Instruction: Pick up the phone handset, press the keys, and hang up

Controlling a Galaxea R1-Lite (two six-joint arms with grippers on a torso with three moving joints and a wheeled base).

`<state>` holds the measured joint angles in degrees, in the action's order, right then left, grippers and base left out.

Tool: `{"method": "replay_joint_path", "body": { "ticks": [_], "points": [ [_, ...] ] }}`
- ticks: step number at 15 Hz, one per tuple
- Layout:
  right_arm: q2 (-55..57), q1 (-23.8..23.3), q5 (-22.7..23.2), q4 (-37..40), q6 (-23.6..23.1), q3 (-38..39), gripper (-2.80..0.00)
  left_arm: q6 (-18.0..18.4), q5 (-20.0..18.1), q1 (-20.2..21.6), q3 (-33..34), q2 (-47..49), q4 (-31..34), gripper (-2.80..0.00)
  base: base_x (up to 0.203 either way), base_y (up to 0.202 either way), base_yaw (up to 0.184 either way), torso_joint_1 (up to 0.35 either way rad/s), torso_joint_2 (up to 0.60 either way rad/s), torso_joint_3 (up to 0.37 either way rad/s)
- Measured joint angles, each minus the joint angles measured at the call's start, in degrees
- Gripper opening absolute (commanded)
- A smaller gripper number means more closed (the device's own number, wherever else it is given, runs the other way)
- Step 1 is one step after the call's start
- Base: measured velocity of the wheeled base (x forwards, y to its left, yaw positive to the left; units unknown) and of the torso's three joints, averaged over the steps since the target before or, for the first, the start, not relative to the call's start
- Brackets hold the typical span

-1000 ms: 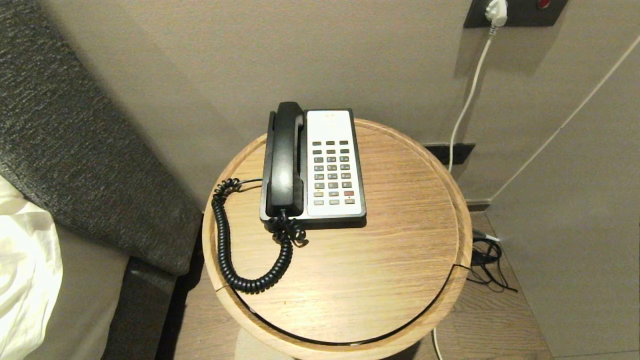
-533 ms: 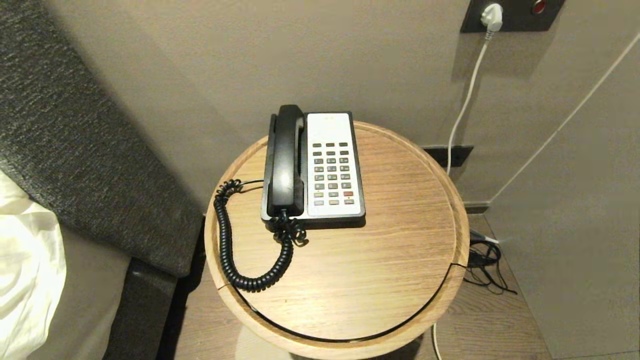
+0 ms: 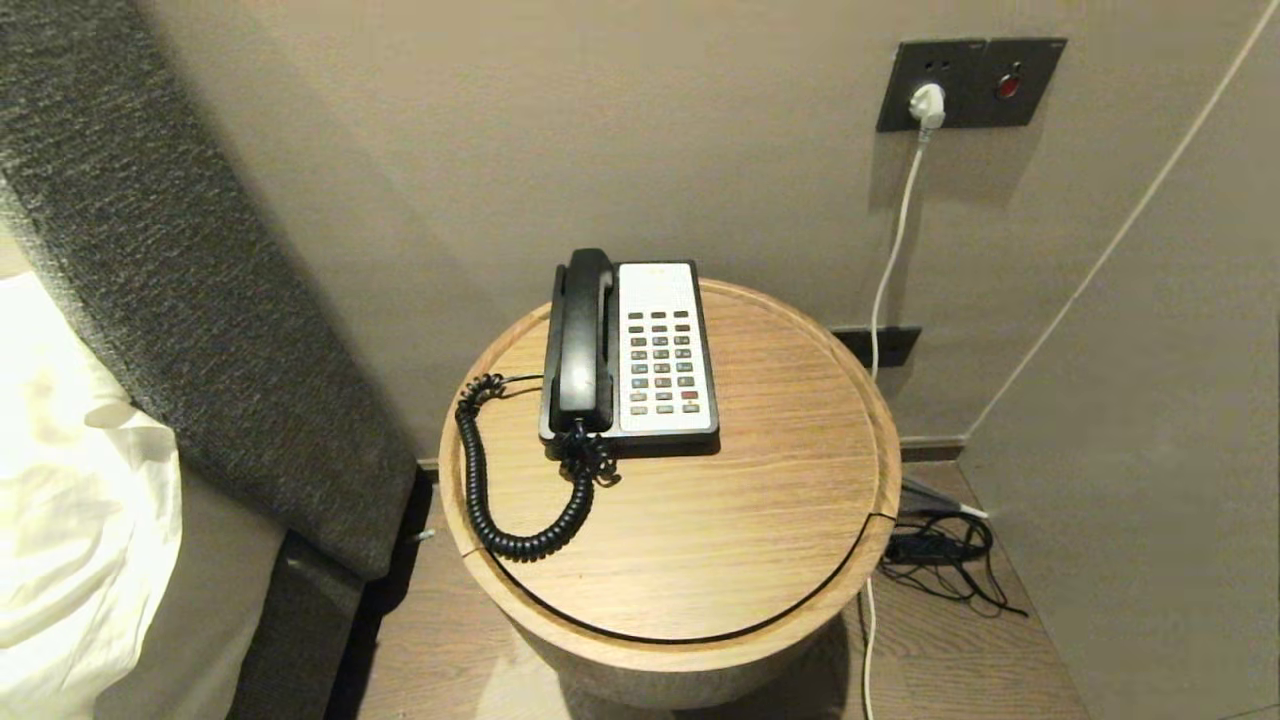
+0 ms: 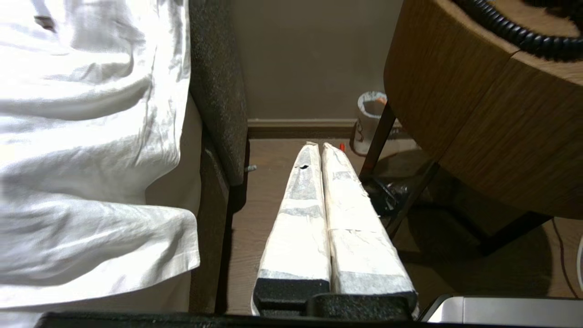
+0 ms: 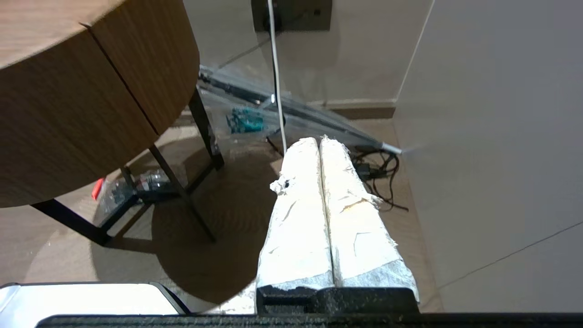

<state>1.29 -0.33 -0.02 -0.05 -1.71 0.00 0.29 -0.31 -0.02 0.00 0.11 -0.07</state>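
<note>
None of the three steps is showing as done; the whole task is remaining

- phone handset [image 3: 583, 335]: lying seated in its cradle on the left side of the phone base [image 3: 640, 440], coiled cord [image 3: 500, 500] trailing off its near end and looping over the round wooden table [image 3: 720, 530]; not being lifted
- keys [image 3: 662, 362]: sitting exposed on the white faceplate just right of the handset, one red key among them; nothing touching them
- left end effector [image 4: 319, 146]: hanging low beside the table, over the floor next to the bed [image 4: 91, 136], padded fingers pressing together, holding nothing
- right end effector [image 5: 319, 139]: hanging low on the table's other side, above floor cables [image 5: 382, 173], fingers likewise closing on nothing

Left to do, judging from this: reaching up, lifting, pressing, hanging up
</note>
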Motion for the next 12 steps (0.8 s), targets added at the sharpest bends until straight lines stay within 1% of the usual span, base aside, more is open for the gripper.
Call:
{"method": "replay_joint_path", "body": {
  "ticks": [12],
  "points": [
    [0.02,-0.02,0.0,-0.02,-0.3,0.0,-2.8,-0.35,-0.03,0.02,0.0,0.0,0.0,-2.8,0.0,0.0,0.0,0.003,0.0,0.203]
  ]
}}
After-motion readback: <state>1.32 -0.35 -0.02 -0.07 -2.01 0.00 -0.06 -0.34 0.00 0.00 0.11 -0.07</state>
